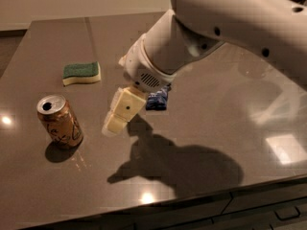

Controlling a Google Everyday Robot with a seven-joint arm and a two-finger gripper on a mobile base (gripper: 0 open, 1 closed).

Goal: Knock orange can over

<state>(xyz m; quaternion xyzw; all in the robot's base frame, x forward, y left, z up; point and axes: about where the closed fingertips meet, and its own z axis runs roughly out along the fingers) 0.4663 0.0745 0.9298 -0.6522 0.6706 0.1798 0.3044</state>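
The orange can [59,122] stands upright at the left of the dark table [206,143], its silver top and pull-tab hole facing up. My gripper [119,115] hangs from the big white arm at the middle of the table, its cream fingers pointing down and left. It is just to the right of the can, a short gap apart, not touching it. It holds nothing that I can see.
A green and yellow sponge [81,73] lies behind the can. A dark blue packet [157,100] lies behind the gripper, partly hidden by the arm. The arm covers the back right of the table. The table's front edge runs along the bottom.
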